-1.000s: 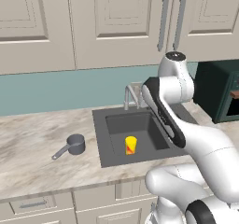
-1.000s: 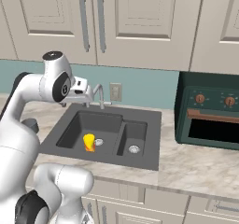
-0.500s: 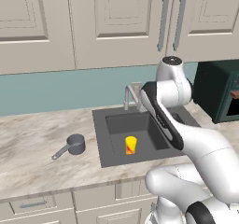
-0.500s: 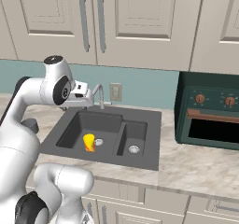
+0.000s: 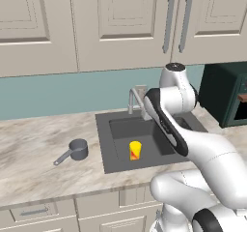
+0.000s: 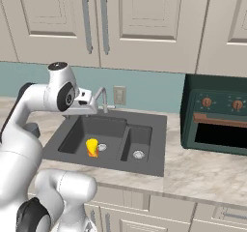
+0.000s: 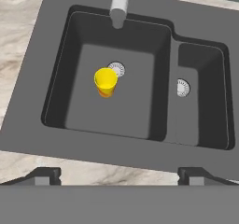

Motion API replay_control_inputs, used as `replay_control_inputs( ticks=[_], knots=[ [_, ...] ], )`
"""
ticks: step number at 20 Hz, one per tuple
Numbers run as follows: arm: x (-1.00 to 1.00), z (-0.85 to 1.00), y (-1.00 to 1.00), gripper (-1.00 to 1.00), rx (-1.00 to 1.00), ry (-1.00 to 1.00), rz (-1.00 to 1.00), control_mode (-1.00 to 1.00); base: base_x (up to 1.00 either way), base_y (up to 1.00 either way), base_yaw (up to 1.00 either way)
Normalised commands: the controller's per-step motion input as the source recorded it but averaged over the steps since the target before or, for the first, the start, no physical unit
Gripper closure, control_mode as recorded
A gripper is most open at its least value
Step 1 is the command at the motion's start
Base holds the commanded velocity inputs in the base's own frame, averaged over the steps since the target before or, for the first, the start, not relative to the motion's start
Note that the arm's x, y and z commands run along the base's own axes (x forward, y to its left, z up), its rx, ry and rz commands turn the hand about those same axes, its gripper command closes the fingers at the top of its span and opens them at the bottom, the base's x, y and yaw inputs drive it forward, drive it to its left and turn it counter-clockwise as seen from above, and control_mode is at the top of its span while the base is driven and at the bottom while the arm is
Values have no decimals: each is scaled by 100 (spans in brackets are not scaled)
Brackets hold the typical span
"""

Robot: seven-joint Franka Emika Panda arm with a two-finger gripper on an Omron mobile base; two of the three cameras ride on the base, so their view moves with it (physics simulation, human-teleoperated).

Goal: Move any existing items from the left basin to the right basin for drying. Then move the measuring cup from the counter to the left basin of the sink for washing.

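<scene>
Slowly we are lowering our arm toward the sink (image 5: 108, 129), and the top of it is sitting a bit more to the left in the left base view than it did a second ago. Nothing else is moving. The yellow cup (image 5: 135, 150) is standing just where it was, upright on the floor of the left basin (image 7: 84, 106), close to the round silver drain. The measuring cup (image 5: 78, 150) is waiting on the surface (image 5: 34, 149) to the left of the sink, with its thin handle pointing away from the sink.

Our hand (image 7: 119, 174) is looking straight down into the sink from well above it. Its two dark tips are standing wide apart at the bottom of the hand view, so it is fully open and it is holding nothing.

We are thinking this small move is lining us up over the yellow cup. The first job is not done yet, because the yellow cup is in the left basin and the right basin (image 7: 200, 97) is holding only its drain. We are guessing we need to keep going down next, with a tip on each side of the yellow cup. It is narrow at the bottom, so a bump could tip it over.
</scene>
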Motion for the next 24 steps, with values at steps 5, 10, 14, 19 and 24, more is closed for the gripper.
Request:
replay_control_inputs(
  ticks=[5, 10, 14, 19, 24],
  knots=[
    [0, -26, 0, -100, 0, 0, 0, -100, 0, 0, 0],
    [0, -27, 0, -100, 0, 0, 0, -100, 0, 0, 0],
    [0, -21, 0, -100, 0, 3, 0, -100, 0, 0, 0],
    [0, -18, 0, -100, 0, 0, 0, -100, 0, 0, 0],
    [0, -11, 0, -100, 0, 2, 0, -100, 0, 0, 0]
  ],
)
